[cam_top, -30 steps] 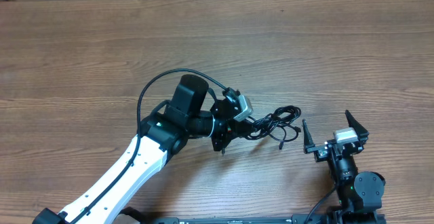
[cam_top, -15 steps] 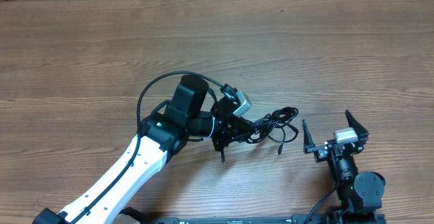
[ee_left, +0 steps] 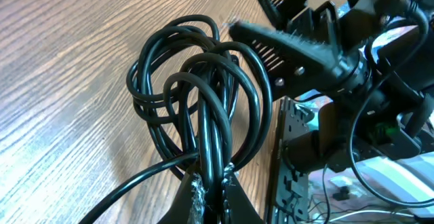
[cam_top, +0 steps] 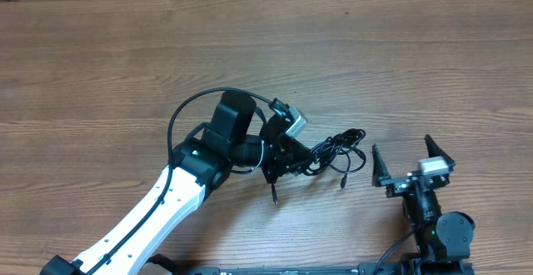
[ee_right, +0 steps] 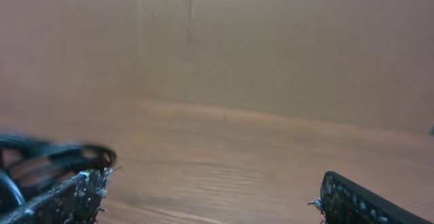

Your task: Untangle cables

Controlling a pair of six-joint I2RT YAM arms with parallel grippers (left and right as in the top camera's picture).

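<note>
The cables [cam_top: 336,151] are a tangled bundle of thin black cords held above the wooden table, between the two arms. In the left wrist view the looped cables [ee_left: 196,95] fill the middle. My left gripper [cam_top: 293,161] is shut on several strands at the bundle's left end; its fingers [ee_left: 196,198] pinch them at the bottom of the left wrist view. One loose plug end [cam_top: 274,196] hangs below the gripper. My right gripper [cam_top: 409,165] is open and empty, to the right of the bundle. Its fingertips [ee_right: 81,187] show spread wide apart, with blurred cable loops [ee_right: 47,159] at the left.
The left arm [cam_top: 158,208] reaches in from the lower left with its own thick black wire looping above it [cam_top: 187,108]. A cardboard wall [ee_right: 271,41] stands beyond the far table edge. The right arm's base [cam_top: 437,233] sits at the front edge.
My left gripper has turned a little and lifted the cable strands, so the loose plug end now hangs lower. The right gripper has barely moved.
</note>
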